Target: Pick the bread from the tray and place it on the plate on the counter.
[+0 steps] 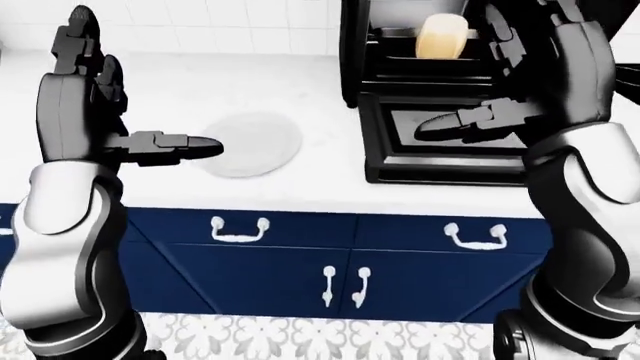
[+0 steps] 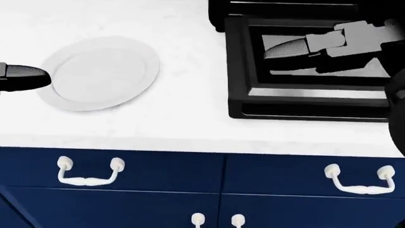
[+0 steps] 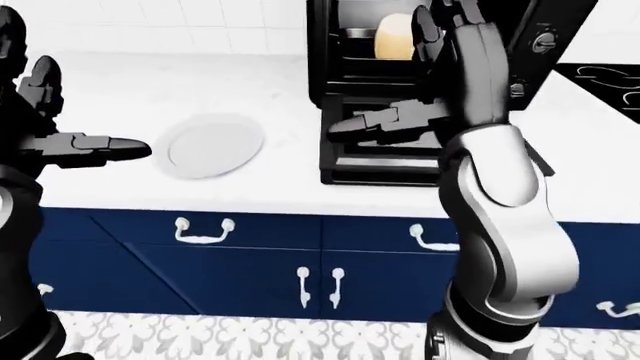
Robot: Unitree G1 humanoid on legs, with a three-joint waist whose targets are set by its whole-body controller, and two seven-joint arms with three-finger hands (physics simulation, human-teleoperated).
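Observation:
The pale bread (image 1: 443, 37) stands on the tray inside a black toaster oven (image 1: 352, 52), top of the left-eye view. Its open door (image 2: 243, 90) lies flat on the white counter. The white plate (image 2: 98, 72) sits on the counter left of the oven. My right hand (image 1: 500, 82) is open and raised over the door, below and right of the bread, thumb pointing left. My left hand (image 1: 110, 112) is open, raised left of the plate, thumb tip (image 2: 25, 76) at the plate's left edge. Both hands hold nothing.
Navy drawers and cupboard doors with white handles (image 1: 238, 229) run below the counter's near edge (image 2: 127, 142). A black stovetop (image 3: 605, 79) lies right of the oven. A white tiled wall (image 1: 230, 22) stands behind. Patterned floor (image 1: 300, 337) shows at the bottom.

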